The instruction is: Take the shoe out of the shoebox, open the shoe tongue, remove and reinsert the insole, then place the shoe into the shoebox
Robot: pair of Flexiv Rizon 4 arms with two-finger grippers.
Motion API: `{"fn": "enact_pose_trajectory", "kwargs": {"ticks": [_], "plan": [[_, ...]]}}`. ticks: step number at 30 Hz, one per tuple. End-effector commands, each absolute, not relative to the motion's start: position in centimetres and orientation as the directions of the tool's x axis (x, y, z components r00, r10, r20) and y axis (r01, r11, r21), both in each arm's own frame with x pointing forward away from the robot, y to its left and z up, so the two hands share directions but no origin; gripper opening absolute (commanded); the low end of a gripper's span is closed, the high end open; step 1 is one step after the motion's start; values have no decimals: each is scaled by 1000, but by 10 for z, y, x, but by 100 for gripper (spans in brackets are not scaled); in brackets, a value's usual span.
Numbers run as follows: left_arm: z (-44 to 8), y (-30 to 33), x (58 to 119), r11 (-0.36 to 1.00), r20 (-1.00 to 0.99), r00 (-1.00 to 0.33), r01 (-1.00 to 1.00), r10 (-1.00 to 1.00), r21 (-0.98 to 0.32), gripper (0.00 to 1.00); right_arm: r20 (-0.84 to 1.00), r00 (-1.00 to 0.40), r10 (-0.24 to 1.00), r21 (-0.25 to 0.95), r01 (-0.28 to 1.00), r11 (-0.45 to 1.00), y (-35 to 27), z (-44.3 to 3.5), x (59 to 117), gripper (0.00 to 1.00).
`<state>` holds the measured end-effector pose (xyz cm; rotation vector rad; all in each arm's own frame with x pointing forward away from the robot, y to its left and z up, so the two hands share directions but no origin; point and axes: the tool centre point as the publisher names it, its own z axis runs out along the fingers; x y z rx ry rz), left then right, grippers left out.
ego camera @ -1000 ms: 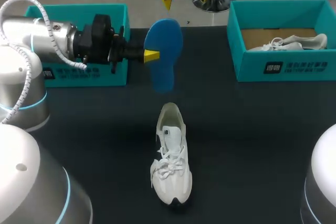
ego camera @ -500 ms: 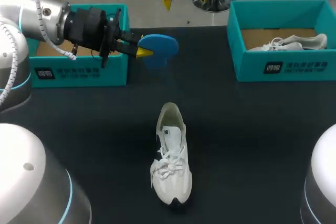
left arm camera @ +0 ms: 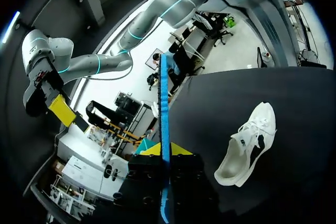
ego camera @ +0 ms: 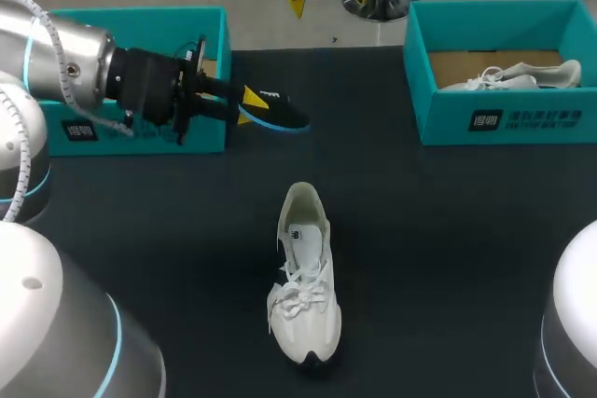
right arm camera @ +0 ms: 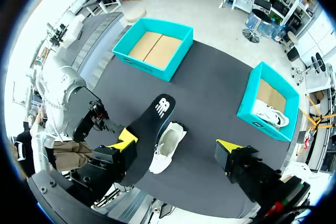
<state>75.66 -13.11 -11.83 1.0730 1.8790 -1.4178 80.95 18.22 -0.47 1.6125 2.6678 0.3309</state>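
A white shoe (ego camera: 303, 272) lies on the dark table, toe toward the near edge, its opening empty. My left gripper (ego camera: 247, 104) comes in from the left and is shut on the side edge of the insole (ego camera: 282, 113). The insole lies nearly flat, black face up with a blue rim, in the air beyond the shoe. From the left wrist the insole (left arm camera: 164, 124) shows edge-on between the yellow tips, with the shoe (left arm camera: 247, 145) off to one side. My right gripper (right arm camera: 177, 141) hangs open high over the table, above the insole (right arm camera: 152, 129) and the shoe (right arm camera: 165, 150).
A teal shoebox (ego camera: 140, 16) stands at the back left, behind my left arm. A second teal box (ego camera: 485, 118) at the back right holds another white shoe (ego camera: 518, 75). The right gripper's yellow tips show at the far edge of the head view.
My left gripper has turned the insole from upright, blue underside showing, to nearly flat with the black face up. Shoe and right arm have not moved.
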Motion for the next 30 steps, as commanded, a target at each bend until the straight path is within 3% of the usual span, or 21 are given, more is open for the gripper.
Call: {"fn": "enact_pose_trajectory", "kwargs": {"ticks": [1,13,17,20,30], "plan": [[-121,-129,745,147,-814,-531,848,235,-510,0,103,-470,877,180,875,448,183,-4,811,100],[-121,-129,745,147,-814,-531,848,235,-510,0,103,-470,877,180,875,448,183,-4,811,100],[-100,-133,752,117,-930,-188,980,315,-159,0,103,-470,877,180,875,448,183,-4,811,100],[-99,-128,752,112,-954,-69,993,291,-38,0,103,-470,877,180,875,448,183,-4,811,100],[-102,-112,759,160,-974,167,968,154,191,0,103,-470,877,180,875,448,183,-4,811,100]]}}
